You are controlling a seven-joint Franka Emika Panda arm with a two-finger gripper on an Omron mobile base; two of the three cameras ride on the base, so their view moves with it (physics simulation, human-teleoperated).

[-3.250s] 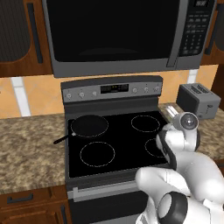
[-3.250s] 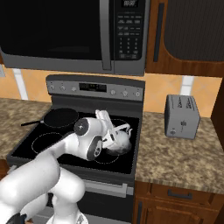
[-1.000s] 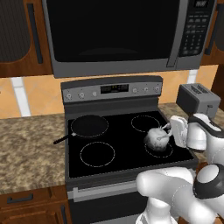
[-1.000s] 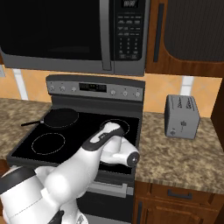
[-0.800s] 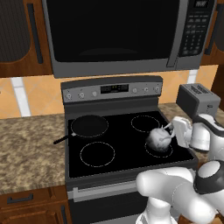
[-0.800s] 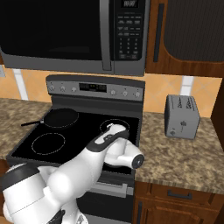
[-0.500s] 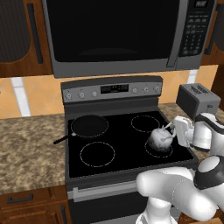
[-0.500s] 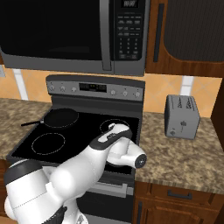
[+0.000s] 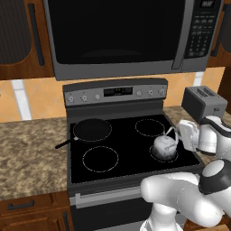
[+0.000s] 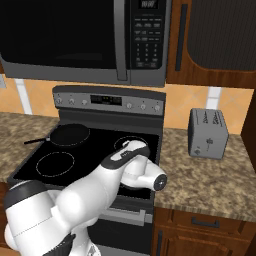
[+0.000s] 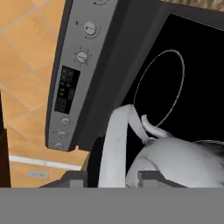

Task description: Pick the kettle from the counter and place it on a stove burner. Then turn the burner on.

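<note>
A big dark microwave (image 9: 131, 36) hangs over the stove, and below it the grey control panel (image 9: 116, 92) with its knobs runs along the far edge of the black glass cooktop (image 9: 131, 140). The speckled counter (image 9: 31, 149) lies on both sides. On its right part a grey toaster (image 9: 204, 103) stands well apart from the cooktop. A flat black frying pan (image 9: 92, 129) sits on the far left ring, its handle pointing left and near.

The kettle (image 9: 164, 146) stands upright on the near right stove burner (image 9: 155, 155), with its thin handle arched on top. The gripper (image 9: 184, 135) is just beside it on the right, at the height of the handle.

In the right base view the white arm (image 10: 100, 190) crosses in front and hides the kettle, so there the pan (image 10: 70, 134) and the toaster (image 10: 207, 132) are clear. The hand view looks from very close: the handle (image 11: 116, 148) rises between the two dark fingertips (image 11: 151, 177), and the short spout (image 11: 151, 129) points toward the far right ring (image 11: 159, 87). The jaws stand a little apart around the handle; whether they press it, I cannot tell.
</note>
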